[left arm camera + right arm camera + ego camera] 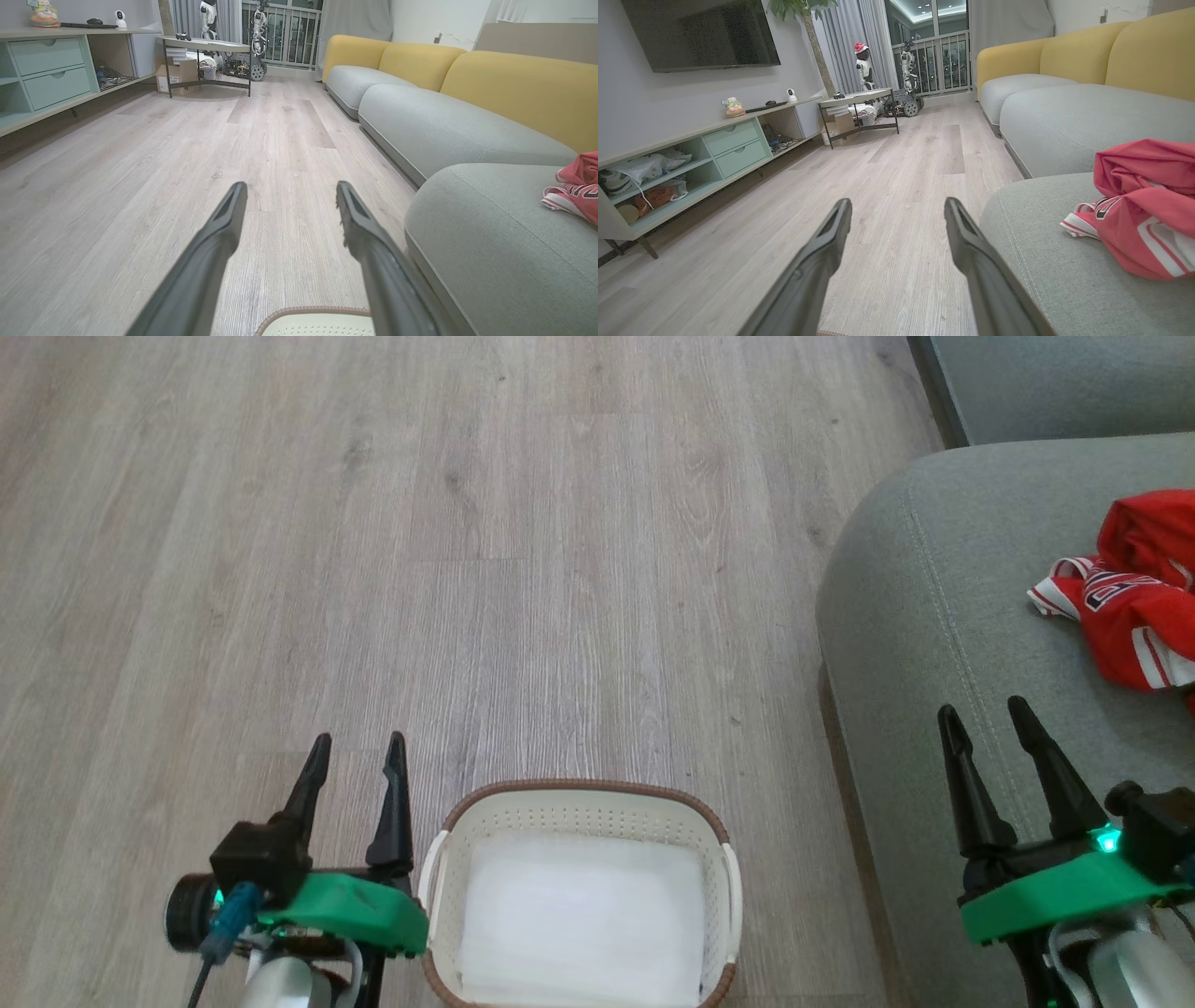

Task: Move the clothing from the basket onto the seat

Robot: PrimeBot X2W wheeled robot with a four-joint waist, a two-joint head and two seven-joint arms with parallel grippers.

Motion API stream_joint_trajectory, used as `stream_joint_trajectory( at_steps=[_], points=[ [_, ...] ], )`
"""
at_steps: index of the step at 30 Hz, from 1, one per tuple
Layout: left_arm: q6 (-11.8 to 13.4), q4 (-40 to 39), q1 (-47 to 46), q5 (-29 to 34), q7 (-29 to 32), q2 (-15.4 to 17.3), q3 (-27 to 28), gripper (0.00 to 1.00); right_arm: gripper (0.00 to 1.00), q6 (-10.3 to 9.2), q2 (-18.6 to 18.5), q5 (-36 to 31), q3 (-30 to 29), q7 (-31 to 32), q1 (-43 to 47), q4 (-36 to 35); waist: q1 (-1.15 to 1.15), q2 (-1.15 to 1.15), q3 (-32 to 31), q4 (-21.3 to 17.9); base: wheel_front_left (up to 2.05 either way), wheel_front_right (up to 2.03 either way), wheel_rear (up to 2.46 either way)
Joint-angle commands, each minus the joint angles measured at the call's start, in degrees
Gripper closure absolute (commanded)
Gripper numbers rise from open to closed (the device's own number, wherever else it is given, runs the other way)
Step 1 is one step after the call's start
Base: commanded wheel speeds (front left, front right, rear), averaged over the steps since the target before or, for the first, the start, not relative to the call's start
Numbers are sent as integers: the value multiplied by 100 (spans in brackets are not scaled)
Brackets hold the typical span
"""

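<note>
The red clothing (1144, 593) lies bunched on the grey-green seat (934, 616) at the right, its white-striped trim toward me. The same clothing (1139, 210) rests on the seat (1045, 261) in the right wrist view, and the clothing (577, 186) shows at the left wrist view's right edge. The cream basket (579, 887) with its brown rim stands on the floor at bottom centre, with nothing red in it. My left gripper (358, 744) is open just left of the basket. My right gripper (985, 711) is open over the seat's near part, short of the clothing.
Pale wood floor (420, 569) stretches ahead. A second grey seat cushion (1064, 383) lies beyond the first. In the wrist views a yellow-backed sofa (514, 84) runs along the right, a low green-drawered cabinet (719, 144) along the left, and a small table (205, 46) stands far off.
</note>
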Motion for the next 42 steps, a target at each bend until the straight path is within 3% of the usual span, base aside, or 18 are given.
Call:
stream_joint_trajectory(
  at_steps=[1,14,15,19,42],
  points=[
    [-46,-165,-171,82,-71,-36,267,0,0,-1,-48,-52,69,-53,-50,-210,0,0,0,-4,0,0,0],
    [-248,-48,-156,161,-71,-130,449,0,0,-1,-8,-39,80,-53,-105,-134,0,0,-20,-37,0,0,0],
    [-247,117,4,148,0,-123,217,100,100,0,34,0,-3,0,-1,15,0,0,-21,-38,0,0,0],
    [-253,436,114,119,24,-125,186,100,100,0,92,26,61,14,59,311,0,0,-23,-41,0,0,0],
    [-409,415,15,-1351,406,-128,502,100,100,0,249,1298,-120,355,-81,434,0,0,-28,-49,0,0,0]
  ],
)
